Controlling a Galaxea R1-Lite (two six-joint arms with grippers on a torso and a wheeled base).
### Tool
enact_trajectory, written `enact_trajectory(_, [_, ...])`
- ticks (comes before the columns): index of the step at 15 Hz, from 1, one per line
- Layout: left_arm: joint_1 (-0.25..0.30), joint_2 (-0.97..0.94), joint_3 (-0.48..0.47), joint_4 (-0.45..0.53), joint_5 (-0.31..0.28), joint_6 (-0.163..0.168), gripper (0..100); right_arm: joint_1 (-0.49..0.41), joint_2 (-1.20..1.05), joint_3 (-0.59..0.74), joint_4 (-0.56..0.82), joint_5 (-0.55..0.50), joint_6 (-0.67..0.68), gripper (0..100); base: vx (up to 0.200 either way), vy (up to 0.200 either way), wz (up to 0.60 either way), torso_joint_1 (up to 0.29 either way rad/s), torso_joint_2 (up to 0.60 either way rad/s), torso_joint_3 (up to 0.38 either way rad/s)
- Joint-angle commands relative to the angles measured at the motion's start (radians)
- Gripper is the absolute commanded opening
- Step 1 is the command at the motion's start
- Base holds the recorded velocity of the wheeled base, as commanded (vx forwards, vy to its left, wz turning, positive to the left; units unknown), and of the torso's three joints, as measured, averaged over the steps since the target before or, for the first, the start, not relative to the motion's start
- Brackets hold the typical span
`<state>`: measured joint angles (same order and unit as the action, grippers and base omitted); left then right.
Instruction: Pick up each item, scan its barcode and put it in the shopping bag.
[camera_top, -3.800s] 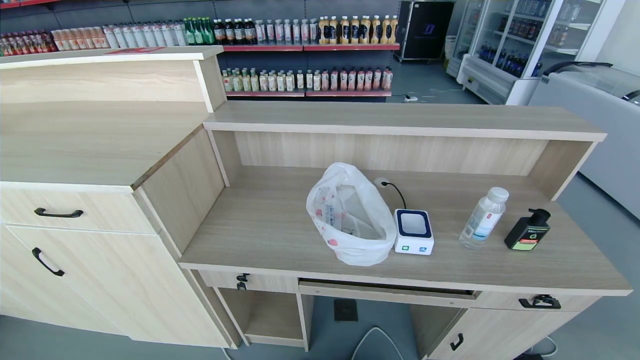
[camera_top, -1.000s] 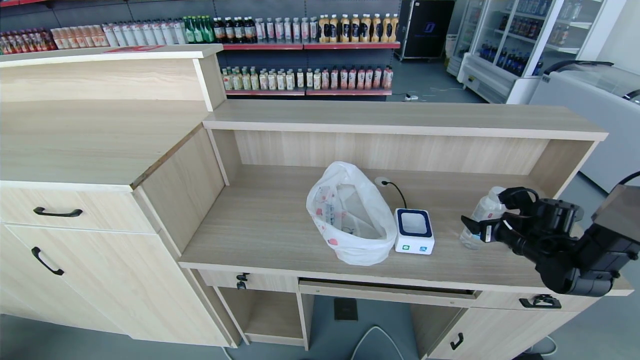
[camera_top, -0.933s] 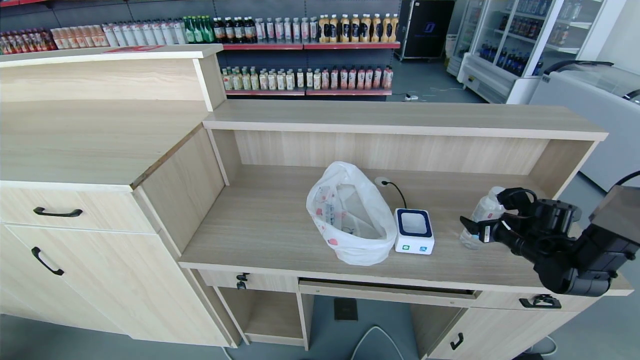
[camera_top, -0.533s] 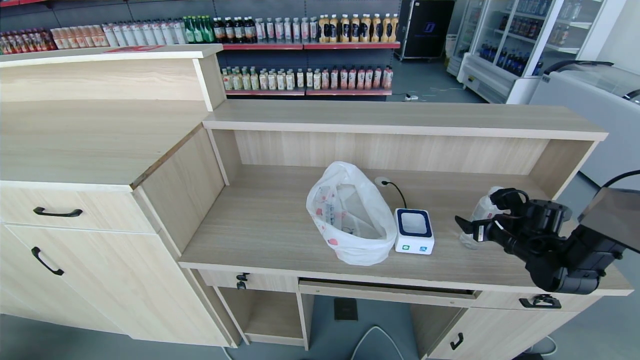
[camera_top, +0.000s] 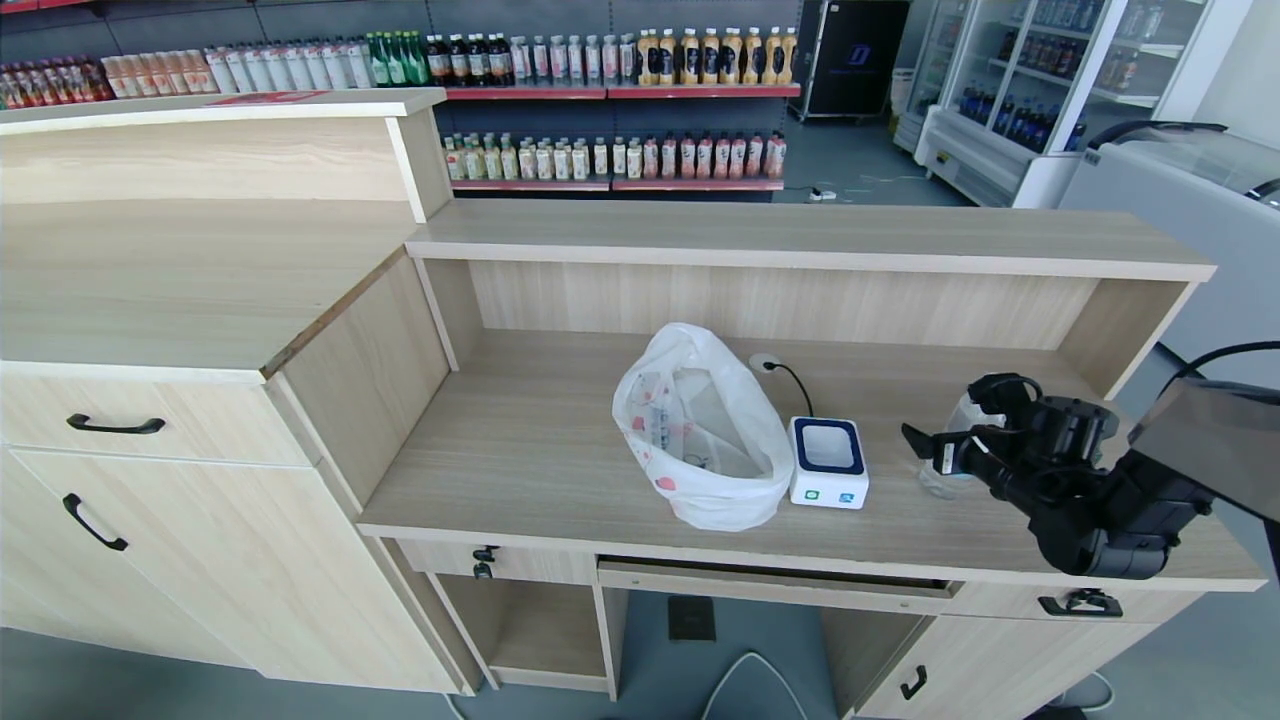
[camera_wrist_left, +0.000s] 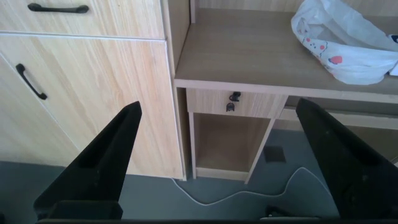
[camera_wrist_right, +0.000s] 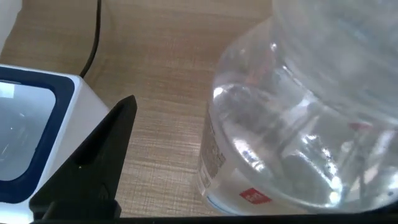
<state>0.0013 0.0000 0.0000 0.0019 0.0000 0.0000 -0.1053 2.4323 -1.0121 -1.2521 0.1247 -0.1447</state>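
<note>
Checkout counter: the right gripper (camera_top: 948, 412) brackets a clear water bottle (camera_top: 942, 478) standing on the tabletop (camera_top: 520, 450) at 3 o'clock from the barcode scanner (camera_top: 828, 462). Its fingers (camera_wrist_right: 93, 168) are spread to either side and not yet closed on it. The shopping bag (camera_top: 700, 430) sits open at 9 o'clock from the scanner. The left gripper (camera_wrist_left: 217, 106) is held high before the cupboard (camera_wrist_left: 87, 93), fingers wide apart and empty. The risk: the tall, smooth bottle may tip if one finger meets it first, or slip on the lift if gripped off-centre.
</note>
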Motion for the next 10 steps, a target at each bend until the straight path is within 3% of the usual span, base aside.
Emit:
enact_trajectory(1, [0.000, 0.002, 0.000, 0.000, 0.000, 0.000, 100, 0.010, 0.017, -0.013, -0.001, 0.001, 0.005, 100, 0.000, 0.000, 0.00, 0.000, 0.00, 0.000])
enact_trajectory(6, [0.000, 0.002, 0.000, 0.000, 0.000, 0.000, 100, 0.012, 0.036, -0.014, -0.003, 0.004, 0.014, 100, 0.000, 0.000, 0.00, 0.000, 0.00, 0.000])
enact_trajectory(7, [0.000, 0.002, 0.000, 0.001, 0.000, 0.000, 100, 0.010, 0.037, -0.016, -0.010, 0.006, 0.020, 0, 0.000, 0.000, 0.00, 0.000, 0.00, 0.000])
enact_trajectory(10, [0.000, 0.002, 0.000, 0.000, 0.000, 0.000, 100, 0.012, 0.037, -0.042, -0.015, 0.007, 0.023, 0, 0.000, 0.000, 0.00, 0.000, 0.00, 0.000])
